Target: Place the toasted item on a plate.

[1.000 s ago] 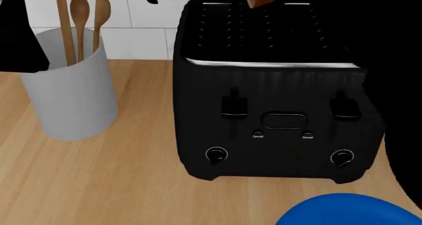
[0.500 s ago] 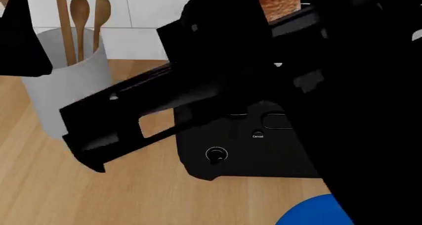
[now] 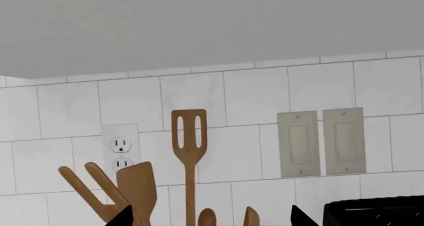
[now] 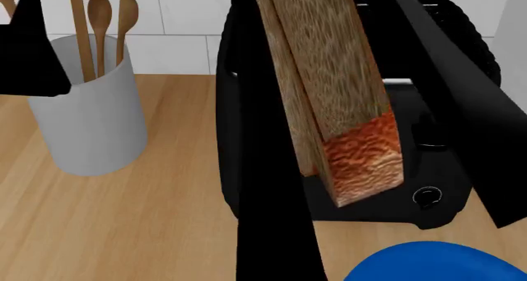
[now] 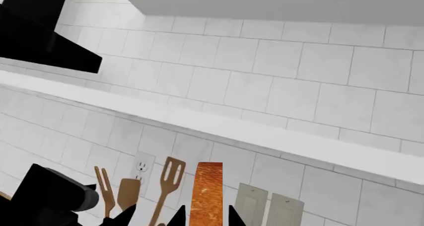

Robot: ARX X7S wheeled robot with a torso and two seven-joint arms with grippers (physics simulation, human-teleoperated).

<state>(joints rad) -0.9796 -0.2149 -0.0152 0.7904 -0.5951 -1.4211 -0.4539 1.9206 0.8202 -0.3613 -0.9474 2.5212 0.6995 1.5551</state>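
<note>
The toasted item [image 4: 329, 77], a tan porous slice with an orange-brown crust, hangs tilted close to the head camera, in front of the black toaster [image 4: 428, 139]. My right gripper [image 5: 204, 218] is shut on it. Its black fingers [image 4: 272, 188] flank the slice in the head view, and the crust edge [image 5: 208, 191] shows between the tips in the right wrist view. The bright blue plate [image 4: 436, 264] lies on the counter in front of the toaster, below the slice and partly cut off. My left gripper [image 3: 210, 220] is open and empty, raised at the far left.
A white utensil holder [image 4: 91, 117] with wooden spoons [image 4: 100, 21] stands left of the toaster on the wooden counter [image 4: 140, 225]. A tiled wall with an outlet [image 3: 120, 151] and switches [image 3: 321, 142] is behind. The left arm [image 4: 29, 46] hangs over the holder.
The right arm has carried the slice from above the toaster toward the camera and lower. It now hangs in front of the toaster. The left arm has barely moved.
</note>
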